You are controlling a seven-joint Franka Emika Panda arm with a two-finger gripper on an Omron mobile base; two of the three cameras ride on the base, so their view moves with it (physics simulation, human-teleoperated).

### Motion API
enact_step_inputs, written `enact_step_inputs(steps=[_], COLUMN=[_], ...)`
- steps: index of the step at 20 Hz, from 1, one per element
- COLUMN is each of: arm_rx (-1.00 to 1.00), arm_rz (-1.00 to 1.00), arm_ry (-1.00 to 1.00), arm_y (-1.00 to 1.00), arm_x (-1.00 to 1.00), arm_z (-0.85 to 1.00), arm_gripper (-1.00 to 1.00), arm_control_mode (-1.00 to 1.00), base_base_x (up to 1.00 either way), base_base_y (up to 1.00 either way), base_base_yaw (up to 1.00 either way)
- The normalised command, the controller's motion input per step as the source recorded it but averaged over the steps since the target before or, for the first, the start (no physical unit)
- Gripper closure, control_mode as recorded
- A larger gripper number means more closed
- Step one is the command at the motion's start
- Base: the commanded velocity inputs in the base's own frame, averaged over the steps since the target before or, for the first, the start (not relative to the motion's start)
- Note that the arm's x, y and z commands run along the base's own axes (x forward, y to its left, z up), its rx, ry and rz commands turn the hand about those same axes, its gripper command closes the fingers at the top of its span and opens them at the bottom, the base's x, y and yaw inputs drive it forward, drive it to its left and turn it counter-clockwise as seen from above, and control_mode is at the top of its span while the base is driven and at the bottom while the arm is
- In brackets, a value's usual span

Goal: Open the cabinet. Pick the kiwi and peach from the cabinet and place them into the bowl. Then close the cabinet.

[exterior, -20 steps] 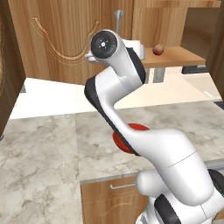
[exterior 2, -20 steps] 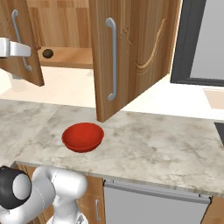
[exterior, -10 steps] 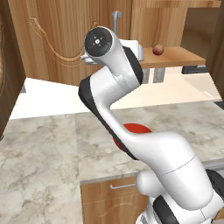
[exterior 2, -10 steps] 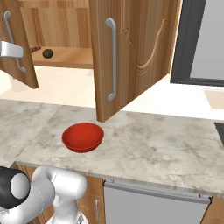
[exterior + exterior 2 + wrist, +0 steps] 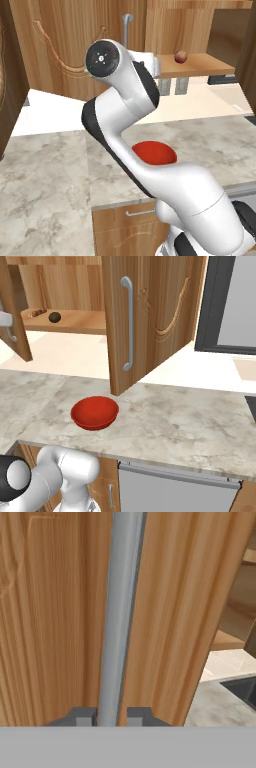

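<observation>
Cabinet [image 5: 150, 316] doors are both open now. The left door [image 5: 65, 50] has swung out wider than it was a moment ago, and the arm went sideways with it. The gripper [image 5: 111, 716] sits around the handle [image 5: 117, 612], with a tip close on each side. I cannot tell if it is squeezing. Opening looks about done, so picking fruit comes next. The peach [image 5: 181, 56] and kiwi [image 5: 54, 317] sit on the shelf [image 5: 80, 321], with open room in front. The right door [image 5: 145, 356] has its edge just behind the bowl [image 5: 95, 412] on the counter [image 5: 175, 426], so watch that edge.
</observation>
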Motion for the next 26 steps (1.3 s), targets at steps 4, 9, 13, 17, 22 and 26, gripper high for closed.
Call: enact_step_inputs(steps=[4,9,13,17,22,26], arm_rx=[0.00,0.00,0.00,0.00,0.01,0.03], arm_rz=[0.00,0.00,0.00,0.00,0.00,0.00], arm_ry=[-0.01,0.00,0.00,0.00,0.00,0.00], arm_y=[-0.03,-0.17,-0.05,-0.03,-0.01,-0.09], arm_x=[-0.46,-0.12,-0.28,-0.35,-0.12,-0.06], arm_z=[0.00,-0.02,0.00,0.00,0.00,0.00], arm_gripper=[1.00,1.00,1.00,1.00,-1.00,-1.00], arm_control_mode=[-1.00,-1.00,-1.00,-1.00,-1.00,-1.00], base_base_x=[0.00,0.00,0.00,0.00,0.00,0.00], base_base_y=[0.00,0.00,0.00,0.00,0.00,0.00], base_base_yaw=[0.00,0.00,0.00,0.00,0.00,0.00])
